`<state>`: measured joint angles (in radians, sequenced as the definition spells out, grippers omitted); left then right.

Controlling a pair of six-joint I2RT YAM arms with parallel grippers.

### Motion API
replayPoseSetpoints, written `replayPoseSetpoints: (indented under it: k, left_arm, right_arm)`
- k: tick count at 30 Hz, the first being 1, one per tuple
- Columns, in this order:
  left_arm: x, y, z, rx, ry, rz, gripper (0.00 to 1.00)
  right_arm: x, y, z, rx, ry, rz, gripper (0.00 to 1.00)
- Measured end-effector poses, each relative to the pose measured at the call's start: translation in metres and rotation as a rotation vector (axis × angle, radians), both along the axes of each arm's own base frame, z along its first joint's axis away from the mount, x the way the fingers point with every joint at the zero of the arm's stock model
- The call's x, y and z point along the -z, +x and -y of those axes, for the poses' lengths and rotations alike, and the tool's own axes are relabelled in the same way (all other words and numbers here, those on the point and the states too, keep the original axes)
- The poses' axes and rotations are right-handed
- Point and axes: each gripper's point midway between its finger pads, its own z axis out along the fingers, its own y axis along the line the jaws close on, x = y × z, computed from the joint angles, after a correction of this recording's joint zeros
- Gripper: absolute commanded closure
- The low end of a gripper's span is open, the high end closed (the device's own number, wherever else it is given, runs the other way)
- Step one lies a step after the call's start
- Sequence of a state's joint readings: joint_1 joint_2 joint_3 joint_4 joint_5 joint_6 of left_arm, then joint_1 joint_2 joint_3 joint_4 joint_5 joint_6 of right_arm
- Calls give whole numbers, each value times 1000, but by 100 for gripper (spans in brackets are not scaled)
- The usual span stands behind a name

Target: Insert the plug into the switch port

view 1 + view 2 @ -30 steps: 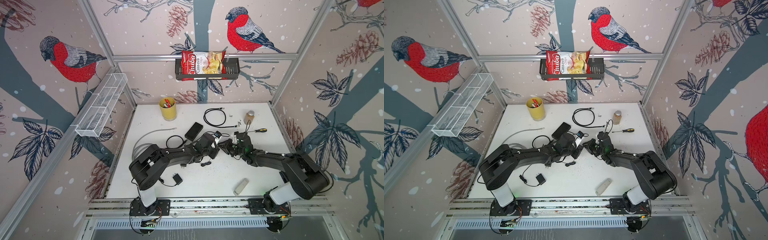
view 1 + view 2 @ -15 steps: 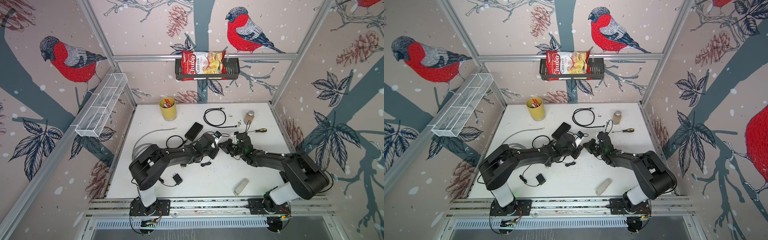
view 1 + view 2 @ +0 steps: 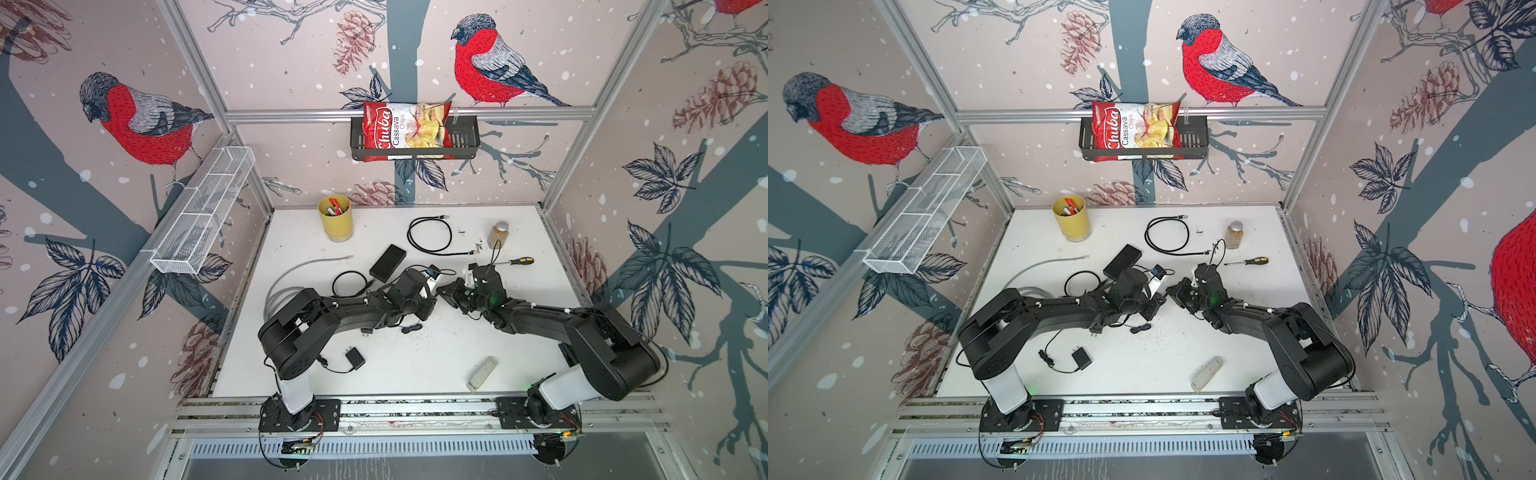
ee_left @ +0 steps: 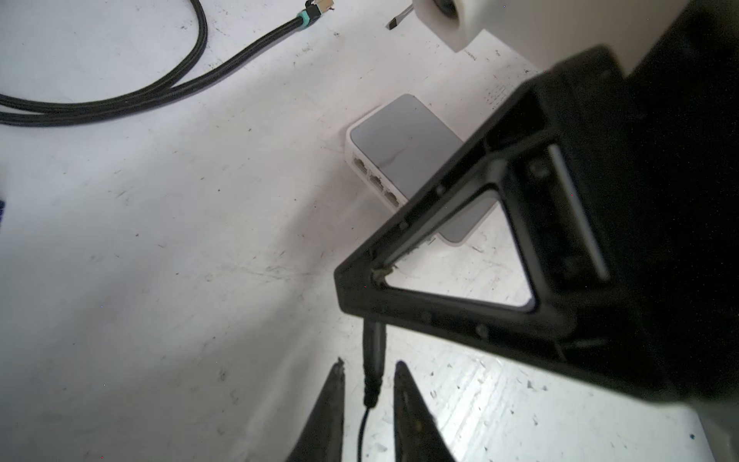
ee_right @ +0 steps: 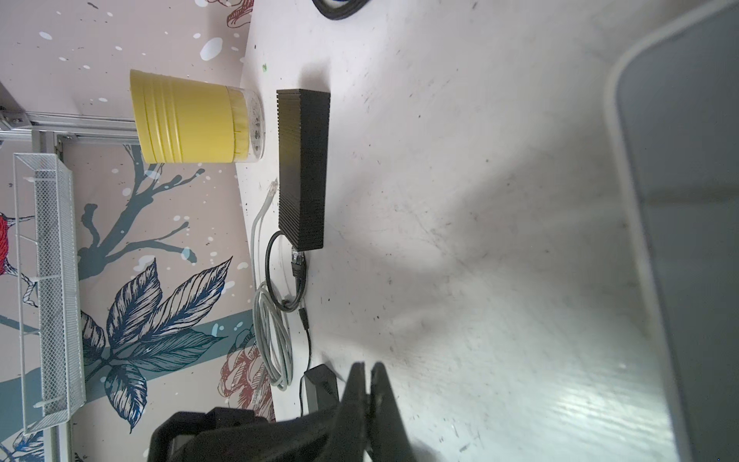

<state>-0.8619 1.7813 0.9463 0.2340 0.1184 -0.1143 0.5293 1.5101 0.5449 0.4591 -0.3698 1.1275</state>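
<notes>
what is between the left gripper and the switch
In the left wrist view, the right gripper, shut on the plug, crosses in front of the switch; the plug hangs between the open tips of the left gripper.

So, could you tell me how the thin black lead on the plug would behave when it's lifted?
Probably floppy: the lead curves loosely away behind the plug, so it should drape and drag rather than hold shape. It looks thin, so likely light. The plug's smooth round barrel might twist or slip in a grip.
</notes>
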Motion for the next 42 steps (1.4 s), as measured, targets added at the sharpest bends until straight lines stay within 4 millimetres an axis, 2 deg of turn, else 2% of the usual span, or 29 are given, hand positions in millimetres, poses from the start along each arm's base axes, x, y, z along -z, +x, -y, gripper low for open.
replayPoseSetpoints:
  k: [6, 13, 16, 17, 19, 23, 30, 33, 35, 36, 42]
  left_arm:
    - [1, 0, 4, 15, 0, -1, 89]
    - [1, 0, 4, 16, 2, -3, 94]
    - [1, 0, 3, 16, 2, -4, 100]
    - [1, 0, 4, 17, 2, -4, 100]
    - [2, 0, 4, 19, 2, -6, 100]
    - [5, -3, 5, 29, 4, -18, 100]
    - [8, -6, 8, 42, 5, -27, 100]
    - [12, -11, 12, 58, 10, -38, 100]
    - [14, -15, 18, 76, 10, -46, 100]
    - [16, -18, 20, 83, 12, -49, 100]
    - [20, -24, 23, 98, 18, -61, 100]
  right_arm:
    - [-1, 0, 0, 0, 0, 2, 98]
    - [-1, 0, 1, 2, -2, 1, 98]
    - [-1, 0, 1, 2, -2, 1, 97]
    - [-1, 0, 1, 2, -2, 1, 95]
    - [0, -1, 1, 1, -6, -1, 84]
    - [-6, 6, 10, 10, -32, 14, 57]
    - [-36, 50, 77, 127, -340, 172, 31]
    - [-28, 58, 106, 133, -509, 170, 23]
    - [-18, 61, 121, 118, -614, 144, 4]
    - [-13, 61, 126, 103, -661, 131, 0]
    - [10, 61, 120, -47, -853, 96, 1]
